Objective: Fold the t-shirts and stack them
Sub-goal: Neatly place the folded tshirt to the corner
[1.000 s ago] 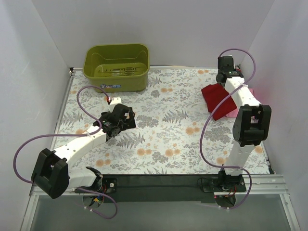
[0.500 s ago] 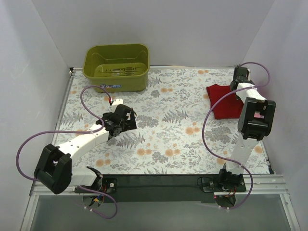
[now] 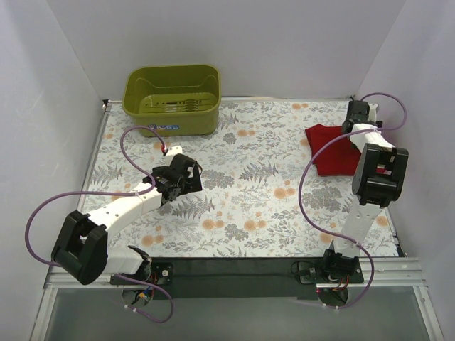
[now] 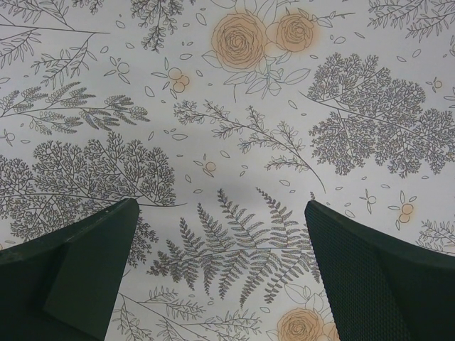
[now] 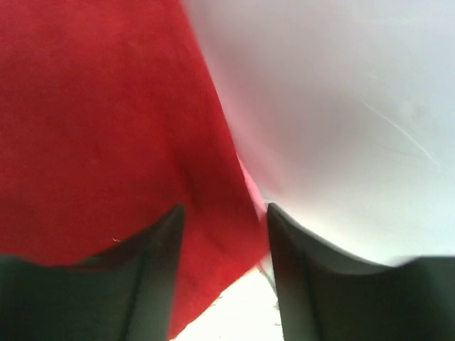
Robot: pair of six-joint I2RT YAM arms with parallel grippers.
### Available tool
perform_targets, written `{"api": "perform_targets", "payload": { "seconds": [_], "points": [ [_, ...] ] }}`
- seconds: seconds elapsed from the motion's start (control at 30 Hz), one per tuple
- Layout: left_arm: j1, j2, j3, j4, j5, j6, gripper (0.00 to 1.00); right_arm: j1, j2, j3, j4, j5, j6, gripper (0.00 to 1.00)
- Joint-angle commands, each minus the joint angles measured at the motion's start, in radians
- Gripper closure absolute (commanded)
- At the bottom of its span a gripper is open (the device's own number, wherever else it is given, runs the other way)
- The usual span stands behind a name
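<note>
Right wrist view: the right end effector [image 5: 224, 213] stands with its jaws parted astride an edge of the red t-shirt [image 5: 92, 128], visibly pinching nothing. The shirt lies folded flat and compact on the bench [image 3: 249, 206], well right of the tub [image 3: 170, 117]. The best move is probably to rise straight up so the fold isn't dragged. The left end effector [image 4: 220, 204] hovers wide open and empty, on the near side of the tub.

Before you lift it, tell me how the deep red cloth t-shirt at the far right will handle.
The deep red cloth t-shirt will probably flop and unfold, since it lies in soft, flat folds. It is likely light, because the folded cloth sits thin and low. It is probably grippy rather than slippery, as the fabric looks matte.
</note>
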Motion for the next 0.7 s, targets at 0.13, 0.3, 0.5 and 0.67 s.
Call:
{"api": "perform_targets", "payload": {
  "seconds": [0.13,0.3,0.5,0.67],
  "points": [
    [0.006,-0.037,0.024,0.012,-0.032,-0.003,0.02,-0.011,-0.209,0.024,-0.051,-0.04,0.159,0.31],
    [0.008,-0.122,0.061,-0.011,-0.078,-0.009,0.02,-0.013,-0.455,-0.063,-0.108,-0.245,0.247,0.14],
    [0.006,-0.293,0.199,-0.21,-0.152,-0.031,0.02,-0.011,-0.841,-0.177,-0.167,-0.403,0.262,0.02],
    [0.006,-0.474,0.326,-0.354,-0.222,-0.034,0.02,0.018,-1.172,-0.28,-0.178,-0.442,0.277,0.02]
  ]
}}
